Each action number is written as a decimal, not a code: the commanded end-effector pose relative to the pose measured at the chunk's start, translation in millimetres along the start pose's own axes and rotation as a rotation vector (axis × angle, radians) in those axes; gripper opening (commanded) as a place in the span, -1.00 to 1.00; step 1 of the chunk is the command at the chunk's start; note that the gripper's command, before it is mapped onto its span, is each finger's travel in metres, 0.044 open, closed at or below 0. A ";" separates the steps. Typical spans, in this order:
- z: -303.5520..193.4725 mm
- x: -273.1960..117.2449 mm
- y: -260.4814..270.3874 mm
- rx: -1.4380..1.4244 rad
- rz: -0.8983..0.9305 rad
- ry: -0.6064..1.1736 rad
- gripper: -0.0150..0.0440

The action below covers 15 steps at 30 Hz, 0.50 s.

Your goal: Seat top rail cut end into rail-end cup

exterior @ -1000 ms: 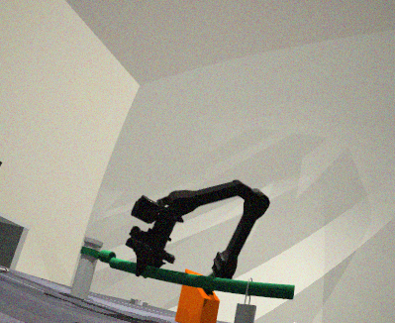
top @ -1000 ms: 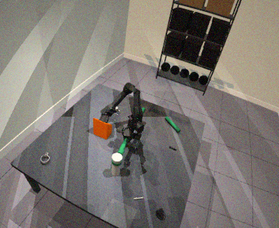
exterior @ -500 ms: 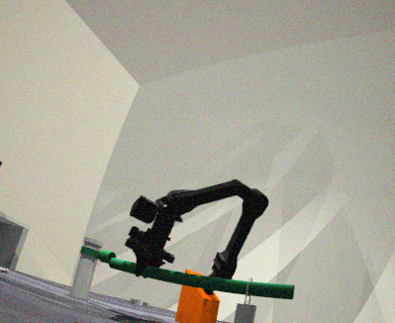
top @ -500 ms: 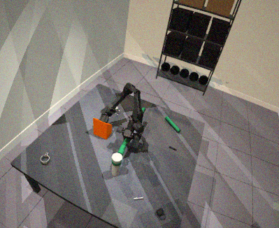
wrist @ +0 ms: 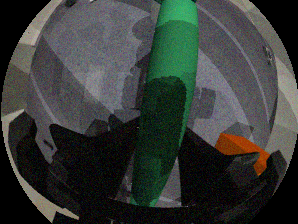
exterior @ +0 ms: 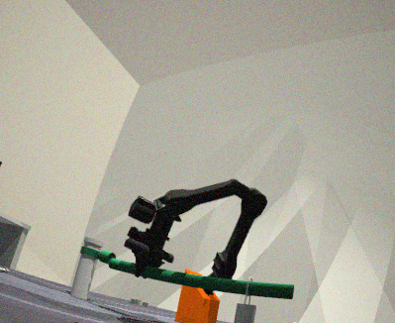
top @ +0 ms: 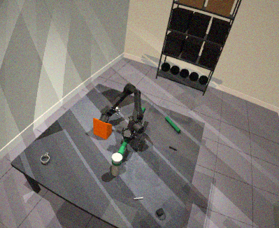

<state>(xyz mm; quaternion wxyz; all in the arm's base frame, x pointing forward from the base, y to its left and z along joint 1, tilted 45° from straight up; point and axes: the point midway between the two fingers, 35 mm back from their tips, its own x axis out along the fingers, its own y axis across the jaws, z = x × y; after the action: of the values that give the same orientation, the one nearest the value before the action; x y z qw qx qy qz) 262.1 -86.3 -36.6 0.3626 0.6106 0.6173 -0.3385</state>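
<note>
The green top rail slants across the exterior view. Its right part passes through the wire loop cap on the small grey post. My gripper is shut on the rail near its cut end. The big post stands upright with a white cap. The green brace band is up near the cap, with the rail-end cup pointing toward the rail. The rail's cut end is at the cup mouth, looking slightly low; whether any of it is inside cannot be told.
An orange block stands beside the arm. A loose green tube, a dark rod, a pale pin, a metal ring clamp and a small dark part lie around. A shelf stands behind.
</note>
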 end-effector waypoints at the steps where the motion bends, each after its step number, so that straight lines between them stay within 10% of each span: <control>1: 12.7 -9.1 7.8 0.003 0.031 -0.037 -0.49; 15: 0.2 -0.3 0.7 0.000 -0.002 0.003 -0.49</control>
<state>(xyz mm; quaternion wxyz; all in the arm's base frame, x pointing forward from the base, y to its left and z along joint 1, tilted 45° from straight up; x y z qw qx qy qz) 263.4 -86.2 -36.6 0.3625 0.6100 0.6185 -0.3374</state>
